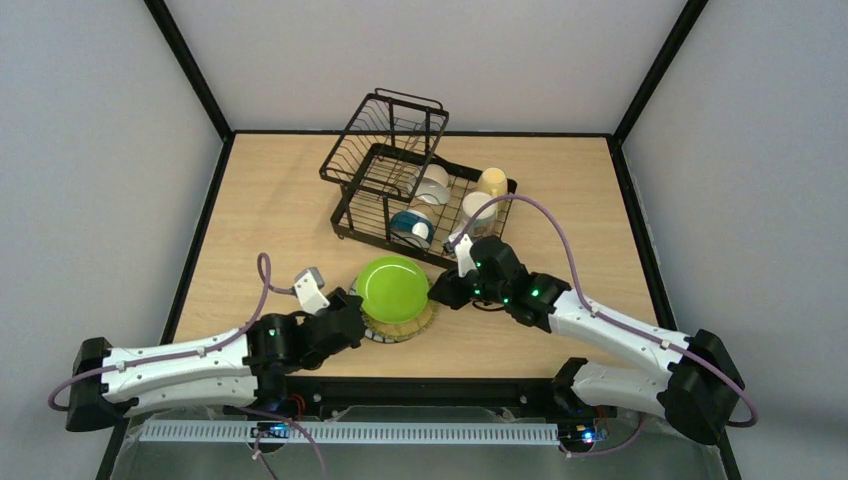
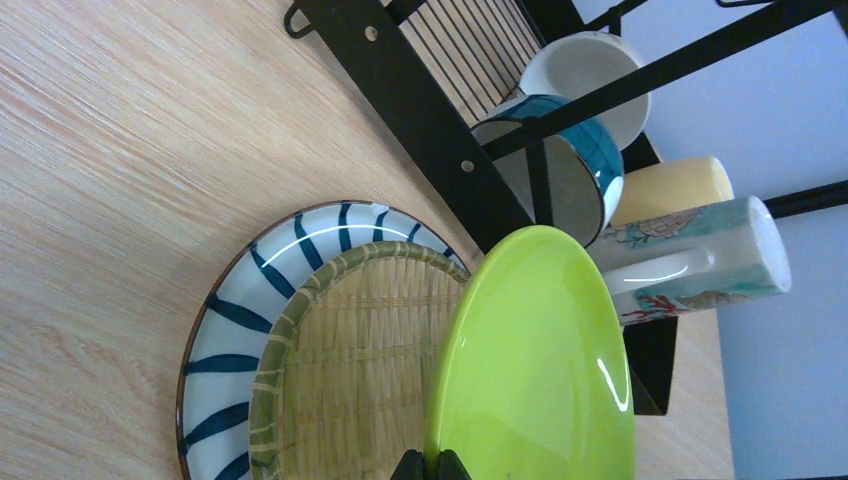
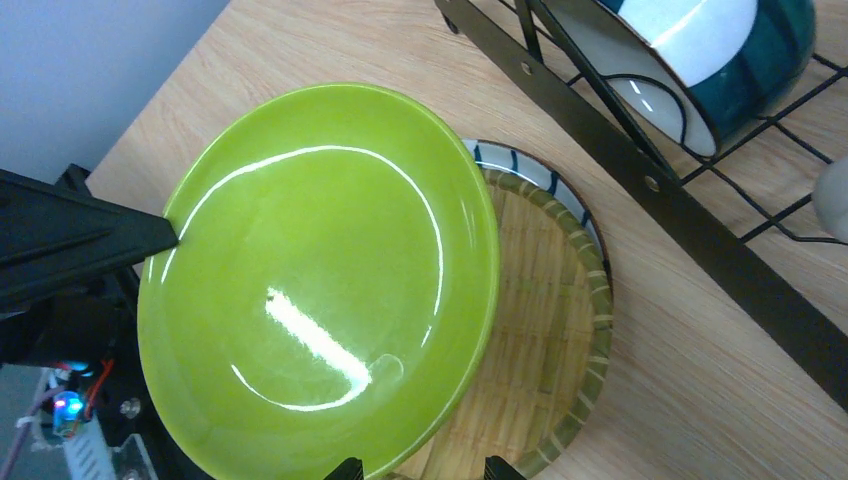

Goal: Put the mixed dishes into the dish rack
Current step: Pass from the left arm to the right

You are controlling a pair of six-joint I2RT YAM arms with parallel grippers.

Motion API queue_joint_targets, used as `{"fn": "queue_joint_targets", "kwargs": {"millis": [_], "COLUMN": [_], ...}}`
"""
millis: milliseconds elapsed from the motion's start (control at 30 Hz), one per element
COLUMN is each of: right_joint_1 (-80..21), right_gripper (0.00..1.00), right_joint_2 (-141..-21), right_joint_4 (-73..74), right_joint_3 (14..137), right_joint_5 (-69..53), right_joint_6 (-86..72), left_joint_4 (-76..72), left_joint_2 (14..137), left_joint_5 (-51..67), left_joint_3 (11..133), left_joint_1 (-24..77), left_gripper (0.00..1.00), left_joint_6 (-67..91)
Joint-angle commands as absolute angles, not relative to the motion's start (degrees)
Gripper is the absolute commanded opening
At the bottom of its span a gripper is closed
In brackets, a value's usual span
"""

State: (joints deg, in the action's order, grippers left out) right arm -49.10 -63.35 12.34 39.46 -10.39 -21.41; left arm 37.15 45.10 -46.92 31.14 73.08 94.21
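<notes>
1. Holding green plate (image 1: 392, 288) nearly flat above woven tray (image 2: 350, 340) and striped plate (image 2: 225, 330), just short of dish rack (image 2: 420, 110).
2. Pinching its near rim tight with left gripper (image 2: 432, 465), carrying it alone.
3. Straddling opposite rim with right gripper (image 3: 424, 468), jaws apart, grasping nothing.

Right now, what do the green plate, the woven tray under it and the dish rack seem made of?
The green plate: glazed ceramic or glossy melamine; sharp bright highlights on a smooth face.
The woven tray: bamboo or similar strips, matte; visible weave and bound rim.
The dish rack: metal wire and bar with a black coating, probably; thin rigid rods.
</notes>
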Motion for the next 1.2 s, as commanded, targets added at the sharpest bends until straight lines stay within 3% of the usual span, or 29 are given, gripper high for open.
{"fn": "queue_joint_targets", "kwargs": {"millis": [0, 867, 1167], "right_joint_1": [-49.41, -49.39, -49.39], "right_gripper": [0.69, 0.71, 0.8], "right_joint_2": [-61.94, -58.67, -56.77], "right_joint_4": [7.73, 6.35, 7.2], "right_joint_3": [38.32, 38.36, 36.87], "right_joint_5": [-13.58, -13.92, -11.66], "right_joint_6": [-23.38, -24.79, -24.85], "left_joint_4": [35.71, 36.81, 37.14], "left_joint_2": [42.46, 37.01, 35.8], "left_joint_5": [-47.61, -46.21, -45.69], "left_joint_3": [32.42, 32.17, 31.91], "left_joint_1": [73.39, 73.34, 73.37], "left_gripper": [0.02, 0.02, 0.02], "left_joint_6": [90.99, 87.38, 86.86]}}
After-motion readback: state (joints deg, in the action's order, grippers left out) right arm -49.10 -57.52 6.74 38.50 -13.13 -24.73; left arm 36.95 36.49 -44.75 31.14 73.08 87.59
